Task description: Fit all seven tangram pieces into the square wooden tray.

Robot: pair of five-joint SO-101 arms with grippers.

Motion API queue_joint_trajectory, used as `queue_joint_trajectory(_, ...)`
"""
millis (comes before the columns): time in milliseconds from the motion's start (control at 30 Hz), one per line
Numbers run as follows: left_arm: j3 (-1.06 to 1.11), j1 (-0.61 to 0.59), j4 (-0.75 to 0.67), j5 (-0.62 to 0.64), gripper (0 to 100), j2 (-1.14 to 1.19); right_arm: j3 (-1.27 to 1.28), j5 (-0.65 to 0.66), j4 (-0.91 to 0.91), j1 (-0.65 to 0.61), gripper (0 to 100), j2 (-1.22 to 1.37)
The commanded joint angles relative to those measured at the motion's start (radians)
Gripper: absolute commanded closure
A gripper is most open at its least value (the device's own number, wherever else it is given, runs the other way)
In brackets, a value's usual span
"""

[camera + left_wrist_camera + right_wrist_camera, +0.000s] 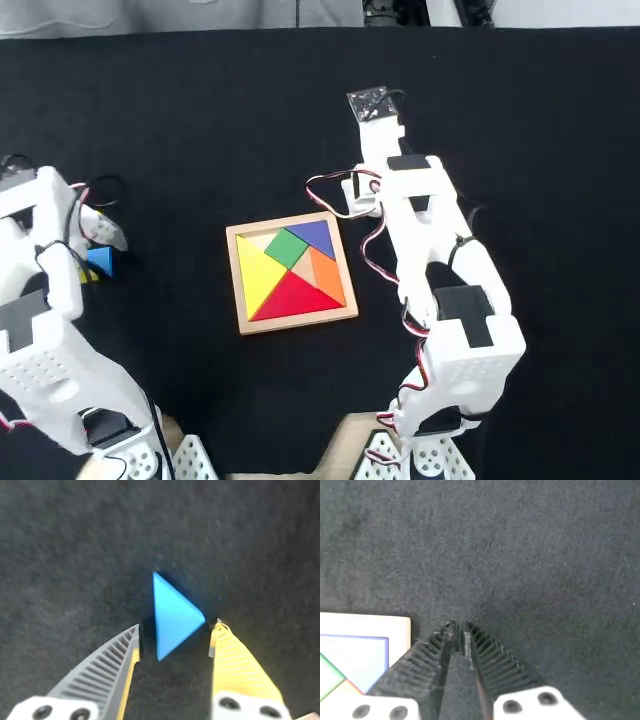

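I read the left tool (177,627) open, its fingers (235,665) either side of the blue triangle (172,615) on the tabletop (180,120), possibly touching one corner. The right tool (458,626) is closed, empty, just beside the tray (370,622).

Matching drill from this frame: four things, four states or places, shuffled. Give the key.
Things:
1. blue triangle
2. red triangle
3. left gripper
4. right gripper

States or places:
a. shut, over the black cloth near a corner of the tray
b. seated in the tray
c. lying on the cloth, outside the tray
d. open, one finger on either side of a piece

Pairs: 1-c, 2-b, 3-d, 4-a
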Motion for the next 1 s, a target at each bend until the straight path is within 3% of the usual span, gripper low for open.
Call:
queue_joint_trajectory(0,-0.070,-0.021,0.014,0.011,77,-0.006,-0.007,-0.002,-0.015,0.012,98.7,-0.059)
queue_joint_trajectory(700,-0.005,-0.018,-0.141,0.014,77,0.006,-0.005,-0.002,-0.015,0.011,98.7,-0.059)
queue_joint_trajectory(967,0.025,0.002,-0.115,0.014,77,0.006,-0.005,-0.002,-0.017,0.011,98.7,-0.059)
